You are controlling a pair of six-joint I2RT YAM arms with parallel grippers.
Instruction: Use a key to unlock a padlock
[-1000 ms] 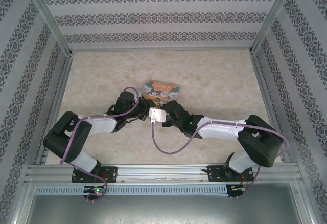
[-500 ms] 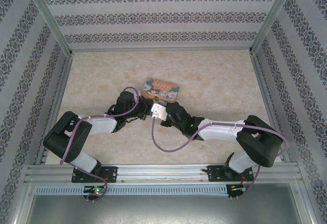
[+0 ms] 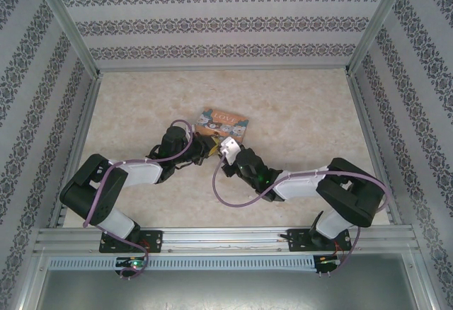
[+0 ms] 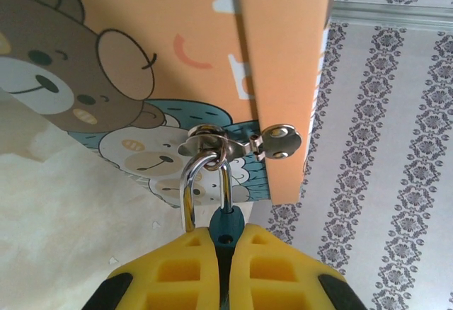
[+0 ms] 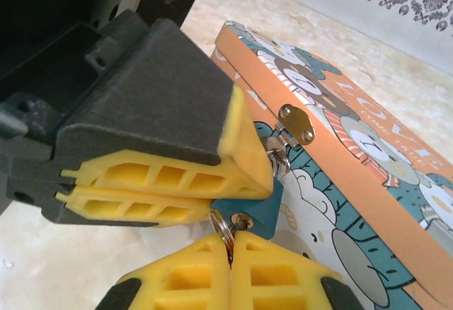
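Note:
The small teal padlock (image 4: pixel 230 218) hangs by its silver shackle (image 4: pixel 190 190) from the hasp of the "LOVE" tin (image 4: pixel 283 55). My left gripper (image 4: pixel 225 236) is shut on the padlock's body. In the right wrist view the left gripper's yellow fingers (image 5: pixel 170 175) pinch the padlock (image 5: pixel 260 207) from the left. My right gripper (image 5: pixel 230 239) is shut on the key, whose ring (image 5: pixel 221 225) sticks out at the fingertips. The key's tip sits at the keyhole (image 5: pixel 243 220). From above, both grippers (image 3: pixel 207 147) (image 3: pixel 225 148) meet at the tin's near edge.
The tin (image 3: pixel 225 120) lies flat on the beige tabletop (image 3: pixel 297 112), mid-table. Patterned walls and an aluminium frame (image 3: pixel 364 112) enclose the table. A purple cable (image 3: pixel 230 200) loops under the right arm.
The right arm has turned its wrist in place, with the key at the padlock. The left arm has stayed put, holding the padlock.

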